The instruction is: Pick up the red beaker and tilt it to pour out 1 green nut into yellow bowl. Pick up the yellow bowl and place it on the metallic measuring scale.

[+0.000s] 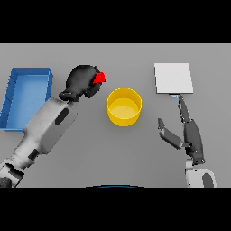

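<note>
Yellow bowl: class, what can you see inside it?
The yellow bowl shows only its bare yellow floor; no green nut is visible. The red beaker is mostly covered by the left hand, hiding its contents.

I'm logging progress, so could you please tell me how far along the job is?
Done: the left hand has its fingers curled round the red beaker, beside the yellow bowl. In hand: pouring; no green nut shows in the bowl. Left: moving the bowl to the metallic scale, near the open right hand.

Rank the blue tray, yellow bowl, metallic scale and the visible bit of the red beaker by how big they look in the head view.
1. blue tray
2. metallic scale and yellow bowl, too alike to rank
3. red beaker, mostly hidden by the left hand
</note>
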{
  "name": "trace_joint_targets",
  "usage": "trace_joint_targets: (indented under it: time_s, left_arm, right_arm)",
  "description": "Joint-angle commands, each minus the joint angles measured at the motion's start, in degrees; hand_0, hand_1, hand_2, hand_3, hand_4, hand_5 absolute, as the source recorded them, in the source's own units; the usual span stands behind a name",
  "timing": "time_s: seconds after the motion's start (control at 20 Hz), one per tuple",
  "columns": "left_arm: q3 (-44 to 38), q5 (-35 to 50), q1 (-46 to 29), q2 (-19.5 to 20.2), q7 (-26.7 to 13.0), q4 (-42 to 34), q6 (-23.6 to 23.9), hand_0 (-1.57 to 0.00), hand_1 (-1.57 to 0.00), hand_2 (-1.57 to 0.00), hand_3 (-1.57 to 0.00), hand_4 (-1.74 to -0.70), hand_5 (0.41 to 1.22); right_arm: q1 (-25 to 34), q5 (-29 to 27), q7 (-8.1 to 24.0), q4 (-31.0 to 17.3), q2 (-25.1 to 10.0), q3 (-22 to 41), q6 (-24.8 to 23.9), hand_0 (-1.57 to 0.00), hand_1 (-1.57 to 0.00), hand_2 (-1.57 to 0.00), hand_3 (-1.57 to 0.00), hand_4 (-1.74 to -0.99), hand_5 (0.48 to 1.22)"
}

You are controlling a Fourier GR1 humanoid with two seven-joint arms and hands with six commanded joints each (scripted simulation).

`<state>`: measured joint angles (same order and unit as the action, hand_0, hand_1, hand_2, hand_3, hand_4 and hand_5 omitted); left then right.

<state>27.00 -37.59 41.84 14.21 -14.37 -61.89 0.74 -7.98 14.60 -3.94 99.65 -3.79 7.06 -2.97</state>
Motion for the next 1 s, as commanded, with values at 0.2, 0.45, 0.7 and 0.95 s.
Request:
trace_joint_targets:
  time_s: [0.2, 0.45, 0.7, 0.95]
  left_arm:
    - [6.7, -6.5, 5.4, 2.1, 0.0, 2.0, -3.9, -1.57, -1.57, -1.57, -1.57, -1.69, 1.196]
    - [14.3, -11.9, 11.7, 2.8, 2.0, 5.1, -11.1, -1.57, -1.57, -1.57, -1.33, -1.69, 1.213]
    - [22.0, -16.4, 17.0, 3.2, 7.9, 7.7, -15.2, -1.57, -1.57, -1.57, -1.45, -1.72, 1.218]
    - [29.3, -21.1, 20.5, 2.4, 9.1, 10.1, -18.4, -1.57, -1.57, -1.57, -1.53, -1.74, 1.220]
  right_arm:
    - [-0.4, 0.7, 0.6, 1.0, -0.2, 0.3, -0.2, 0.00, 0.00, 0.00, 0.00, -1.282, 0.705]
    - [-0.8, -1.7, -1.5, -0.2, 1.0, -0.6, 0.0, 0.00, 0.00, 0.00, 0.00, -1.288, 0.685]
    - [-0.9, -3.3, -1.4, -0.4, 1.9, -1.1, 0.1, 0.00, 0.00, 0.00, 0.00, -1.294, 0.653]
    - [-0.9, -2.3, -1.3, -1.1, 2.3, -1.0, -0.8, 0.00, 0.00, 0.00, 0.00, -1.293, 0.631]
